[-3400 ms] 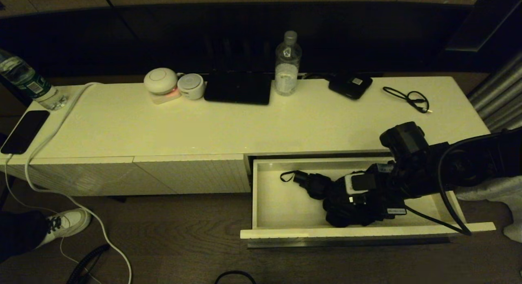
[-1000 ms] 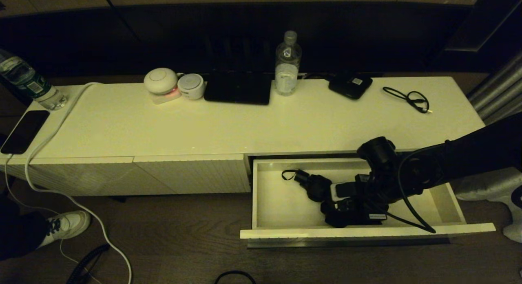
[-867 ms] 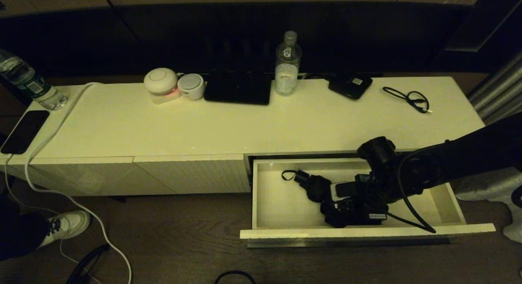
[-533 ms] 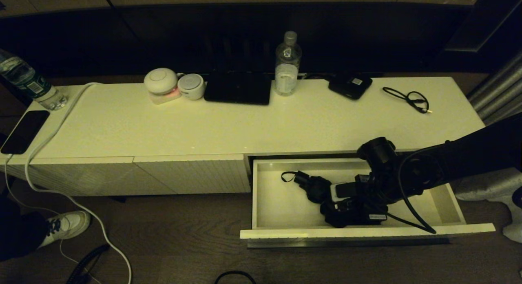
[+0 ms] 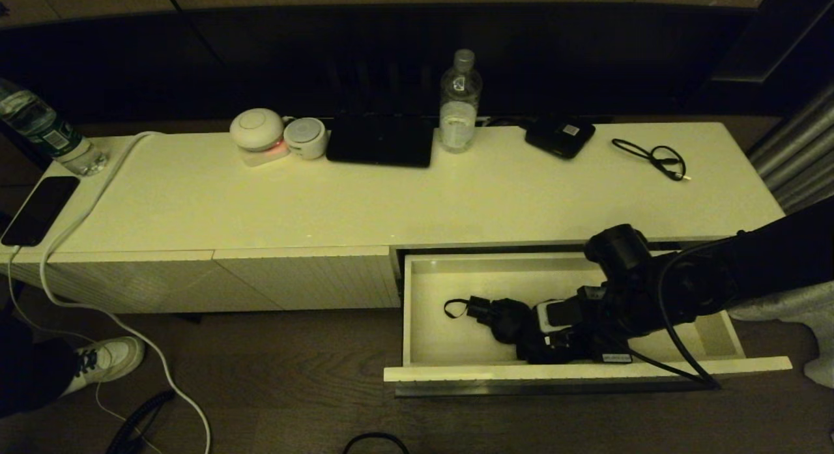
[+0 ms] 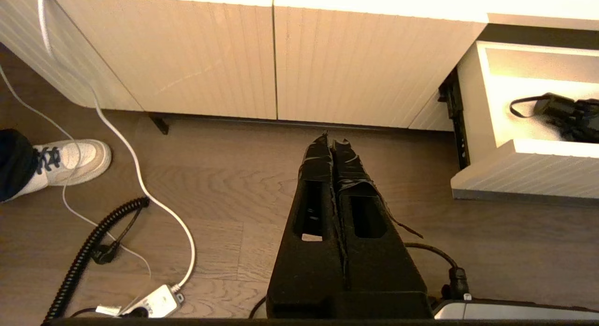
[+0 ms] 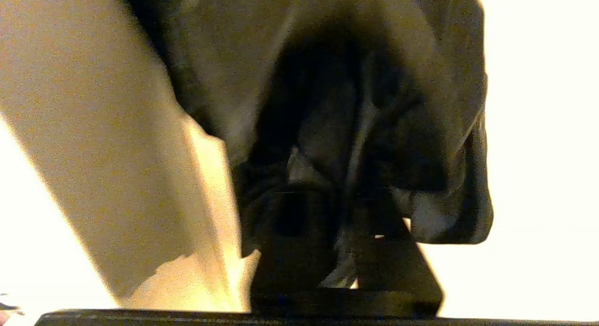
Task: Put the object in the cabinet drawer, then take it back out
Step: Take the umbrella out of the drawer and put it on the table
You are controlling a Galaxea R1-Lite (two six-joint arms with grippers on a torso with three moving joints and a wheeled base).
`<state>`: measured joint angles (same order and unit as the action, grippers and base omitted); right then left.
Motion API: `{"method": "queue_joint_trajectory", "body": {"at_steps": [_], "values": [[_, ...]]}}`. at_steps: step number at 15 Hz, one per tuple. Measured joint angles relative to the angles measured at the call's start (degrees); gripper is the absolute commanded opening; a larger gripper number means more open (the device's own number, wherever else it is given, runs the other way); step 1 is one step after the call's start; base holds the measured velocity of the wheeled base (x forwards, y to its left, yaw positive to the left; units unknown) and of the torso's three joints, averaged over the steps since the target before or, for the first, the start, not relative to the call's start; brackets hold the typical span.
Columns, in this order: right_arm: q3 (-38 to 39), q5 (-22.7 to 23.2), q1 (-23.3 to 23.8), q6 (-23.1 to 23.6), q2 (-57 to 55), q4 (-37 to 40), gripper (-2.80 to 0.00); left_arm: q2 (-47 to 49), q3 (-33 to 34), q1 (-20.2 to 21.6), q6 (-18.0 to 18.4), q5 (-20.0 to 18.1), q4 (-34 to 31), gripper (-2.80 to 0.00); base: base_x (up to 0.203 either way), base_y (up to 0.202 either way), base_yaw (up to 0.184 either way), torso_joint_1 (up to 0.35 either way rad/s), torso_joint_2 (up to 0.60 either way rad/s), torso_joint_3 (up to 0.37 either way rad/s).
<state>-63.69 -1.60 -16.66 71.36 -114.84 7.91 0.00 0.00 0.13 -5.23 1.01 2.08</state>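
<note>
Nearest, above the wooden floor [image 6: 224,185], the left pincer [image 6: 333,141] is seen in its wrist view with its fingers pressed together and nothing between them, parked in front of the ribbed cabinet doors [image 6: 262,59]. A white cord [image 6: 140,185], a coiled black cord [image 6: 82,260] and a white shoe [image 6: 70,160] are seen on the floor beside it. To the right, the drawer [image 5: 580,370] is pulled out, and the black fabric bundle [image 5: 505,317] is found inside it near the front wall, its thin strap loop [image 5: 455,307] laid out toward the left. The right pincer [image 5: 537,333] is lowered into the drawer against the bundle; in the right wrist view the dark folds [image 7: 365,129] are gathered around the fingers [image 7: 290,223], which are closed on the cloth. Farther back, on the bench [image 5: 365,200], a phone [image 5: 39,210], a water bottle [image 5: 49,135], two round white devices [image 5: 257,133], a black tablet [image 5: 381,141], a second bottle [image 5: 460,105], a small black device [image 5: 560,136] and a thin black cable [image 5: 655,157] are laid out.
</note>
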Motion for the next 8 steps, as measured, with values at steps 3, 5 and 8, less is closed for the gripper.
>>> {"method": "queue_joint_trajectory", "body": {"at_steps": [3, 5, 8], "values": [[1.4, 0.1, -0.1, 0.0, 3.9, -0.4, -2.8, 0.0, 0.0, 0.0, 0.0, 0.0, 0.0, -2.8, 0.0, 0.0, 0.0, 0.0, 0.0, 0.0], [1.6, 0.3, -0.2, -0.1, 6.2, -0.5, -2.8, 0.0, 0.0, 0.0, 0.0, 0.0, 0.0, -2.8, 0.0, 0.0, 0.0, 0.0, 0.0, 0.0], [2.2, 0.3, -0.9, -0.1, 10.4, -0.4, -2.8, 0.0, 0.0, 0.0, 0.0, 0.0, 0.0, -2.8, 0.0, 0.0, 0.0, 0.0, 0.0, 0.0]]}}
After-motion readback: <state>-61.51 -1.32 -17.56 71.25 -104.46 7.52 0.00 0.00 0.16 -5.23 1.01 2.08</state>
